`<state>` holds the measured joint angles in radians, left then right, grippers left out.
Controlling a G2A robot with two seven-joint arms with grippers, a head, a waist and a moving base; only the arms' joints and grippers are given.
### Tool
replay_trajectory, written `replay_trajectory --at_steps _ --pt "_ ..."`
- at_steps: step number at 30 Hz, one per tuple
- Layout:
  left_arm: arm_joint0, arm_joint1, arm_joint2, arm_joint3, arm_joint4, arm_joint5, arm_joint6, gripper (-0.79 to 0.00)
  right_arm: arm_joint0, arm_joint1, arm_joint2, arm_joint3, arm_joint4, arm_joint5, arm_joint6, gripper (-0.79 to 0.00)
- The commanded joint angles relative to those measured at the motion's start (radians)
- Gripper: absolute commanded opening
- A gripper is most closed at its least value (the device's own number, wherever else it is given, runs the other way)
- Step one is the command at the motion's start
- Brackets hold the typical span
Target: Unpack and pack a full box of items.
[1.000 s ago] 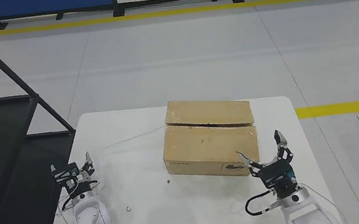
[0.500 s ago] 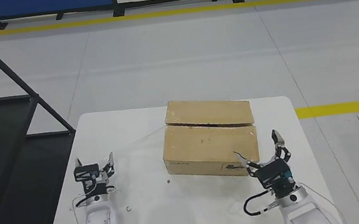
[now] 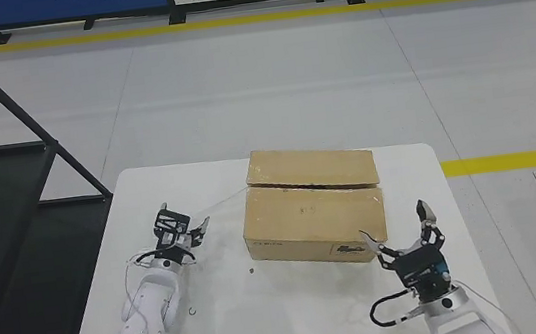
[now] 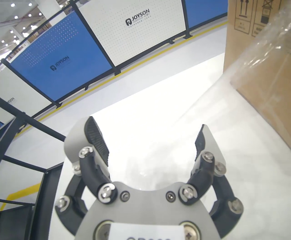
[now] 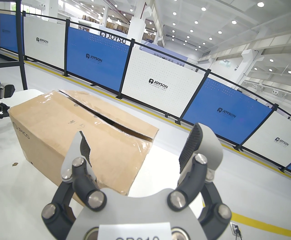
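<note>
A brown cardboard box [image 3: 313,207] stands in the middle of the white table [image 3: 296,315]. Its top flaps are down, with a dark slit between them [image 5: 106,119]. A clear tape strip [image 3: 214,203] runs from the box's upper left corner out over the table, and it crosses the left wrist view as a translucent band [image 4: 254,59]. My left gripper [image 3: 183,221] is open just left of the box [image 4: 241,34], nothing between its fingers [image 4: 96,138]. My right gripper [image 3: 393,224] is open at the box's front right corner [image 5: 68,122], apart from it.
A black metal rack [image 3: 10,199] stands off the table's left side. A small ring-like bit [image 3: 193,311] and a brown speck [image 3: 248,267] lie on the table in front of the box. Blue and white fence panels [image 5: 159,84] line the floor beyond.
My left arm has travelled from the table's left edge forward and right, close to the box. The right gripper has stayed almost in place.
</note>
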<state>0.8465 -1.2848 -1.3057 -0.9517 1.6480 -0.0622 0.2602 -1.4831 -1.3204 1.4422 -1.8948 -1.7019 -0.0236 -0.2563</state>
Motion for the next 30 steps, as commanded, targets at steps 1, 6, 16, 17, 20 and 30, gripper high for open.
replay_trajectory --at_steps 1,6,16,17,20,30 --pt "-0.037 -0.003 0.007 0.045 0.001 0.001 -0.009 0.0 -0.006 0.0 0.004 0.0 0.003 0.003 -0.004 0.0" --pt "-0.117 -0.014 0.03 0.143 -0.003 0.003 -0.016 0.0 -0.014 0.001 0.009 0.002 0.013 0.008 -0.014 0.0" --pt "-0.154 -0.018 0.062 0.21 0.013 -0.077 0.041 0.0 -0.02 0.002 0.015 0.007 0.025 0.017 -0.019 0.0" --pt "-0.155 -0.017 0.063 0.213 0.022 -0.075 0.037 0.0 -0.02 0.002 0.015 0.008 0.025 0.017 -0.019 0.0" --pt "-0.163 -0.019 0.078 0.222 0.044 -0.072 0.019 0.0 -0.017 0.002 0.012 0.008 0.025 0.02 -0.014 0.0" --pt "-0.218 -0.039 0.111 0.283 0.025 -0.024 -0.011 0.0 -0.012 0.002 0.01 0.007 0.024 0.023 -0.008 0.0"
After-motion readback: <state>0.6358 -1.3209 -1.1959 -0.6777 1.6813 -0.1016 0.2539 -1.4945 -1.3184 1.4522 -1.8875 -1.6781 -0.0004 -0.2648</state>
